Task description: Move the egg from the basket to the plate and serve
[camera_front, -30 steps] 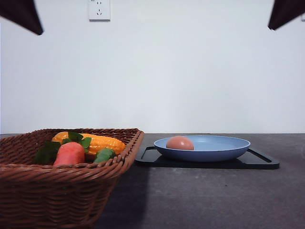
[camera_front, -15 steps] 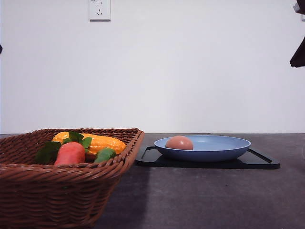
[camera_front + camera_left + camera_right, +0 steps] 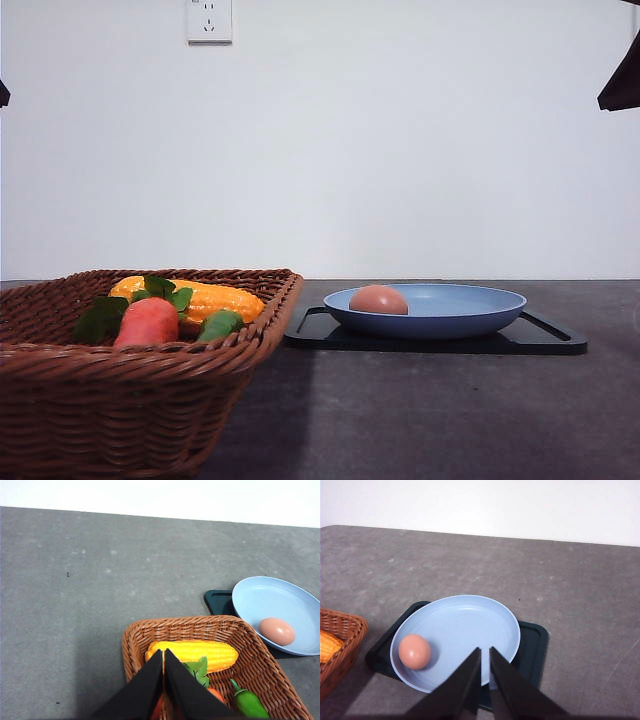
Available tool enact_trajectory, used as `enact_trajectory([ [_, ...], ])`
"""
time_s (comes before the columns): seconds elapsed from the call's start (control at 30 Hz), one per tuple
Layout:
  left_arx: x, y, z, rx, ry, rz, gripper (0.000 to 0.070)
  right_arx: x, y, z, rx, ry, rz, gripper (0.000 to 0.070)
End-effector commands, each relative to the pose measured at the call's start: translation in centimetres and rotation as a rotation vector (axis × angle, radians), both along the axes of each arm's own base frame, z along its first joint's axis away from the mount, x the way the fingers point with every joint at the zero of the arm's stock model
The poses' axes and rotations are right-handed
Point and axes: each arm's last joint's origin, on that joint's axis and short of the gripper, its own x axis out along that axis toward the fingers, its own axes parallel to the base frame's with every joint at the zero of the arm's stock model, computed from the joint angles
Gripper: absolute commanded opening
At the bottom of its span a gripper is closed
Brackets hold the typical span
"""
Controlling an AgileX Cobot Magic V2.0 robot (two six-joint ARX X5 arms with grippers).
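The egg [image 3: 378,299] is seen lying in the light blue plate [image 3: 470,310], toward the side nearer the basket [image 3: 150,400]; the plate is set on a black tray [image 3: 545,340] on the grey surface [image 3: 420,420]. The right end effector [image 3: 485,652] is held up to the right of the plate with its fingers nearly together and nothing between them, the egg lying apart from it. The left end effector [image 3: 163,654] is closed and empty above the basket, up to the left of the corn [image 3: 192,652].

— What is seen past the left gripper [image 3: 163,656]?
— Its fingers are pressed together above the basket [image 3: 134,641], where corn [image 3: 192,654] is held.
— And the egg [image 3: 276,631]?
— It is laid on the plate [image 3: 265,600].
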Motion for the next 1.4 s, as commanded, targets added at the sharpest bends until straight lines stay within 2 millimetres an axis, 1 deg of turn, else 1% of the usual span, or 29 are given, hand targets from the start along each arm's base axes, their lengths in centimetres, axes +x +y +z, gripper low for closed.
enact_trajectory([
  [0.0, -0.2, 0.0, 0.6, -0.016, -0.034, -0.002, 0.0000, 0.0, 0.1, 0.4, 0.021, -0.010, -0.003, 0.0003],
  [0.1, -1.7, 0.6, 1.3, 0.005, -0.127, -0.014, 0.0000, 0.0, 0.1, 0.4, 0.020, -0.011, -0.003, 0.0003],
  [0.2, -3.4, 1.4, 1.3, 0.052, -0.236, -0.012, 0.0000, 0.0, 0.1, 0.4, 0.020, -0.011, -0.003, 0.0003],
  [0.23, -3.7, 1.7, 1.2, 0.058, -0.253, -0.002, 0.0000, 0.0, 0.1, 0.4, 0.020, -0.011, -0.003, 0.0003],
  [0.3, -4.6, 2.4, 0.3, 0.064, -0.308, 0.041, 0.0000, 0.0, 0.1, 0.4, 0.020, -0.011, -0.003, 0.0003],
  [0.4, -5.1, 3.2, -1.5, 0.062, -0.341, 0.122, 0.0000, 0.0, 0.1, 0.4, 0.020, -0.011, -0.002, 0.0003],
  [0.57, -4.9, 4.1, -4.4, 0.051, -0.350, 0.238, 0.0000, 0.0, 0.1, 0.4, 0.020, -0.011, -0.003, 0.0003],
  [0.67, -4.4, 4.4, -6.2, 0.055, -0.301, 0.284, 0.0000, 0.0, 0.1, 0.4, 0.020, -0.011, -0.003, 0.0003],
  [0.8, -4.0, 4.6, -7.8, 0.062, -0.250, 0.311, 0.0000, 0.0, 0.1, 0.4, 0.020, -0.011, -0.003, 0.0003],
  [1.0, -3.5, 4.6, -9.9, 0.058, -0.187, 0.316, 0.0000, 0.0, 0.1, 0.4, 0.021, -0.011, -0.003, 0.0003],
  [1.17, -3.3, 4.6, -11.6, -0.009, -0.128, 0.333, 0.0000, 0.0, 0.1, 0.4, 0.021, -0.011, -0.003, 0.0003],
  [1.37, -3.3, 4.6, -11.6, -0.030, -0.126, 0.331, 0.0000, 0.0, 0.1, 0.4, 0.021, -0.012, -0.003, 0.0003],
])
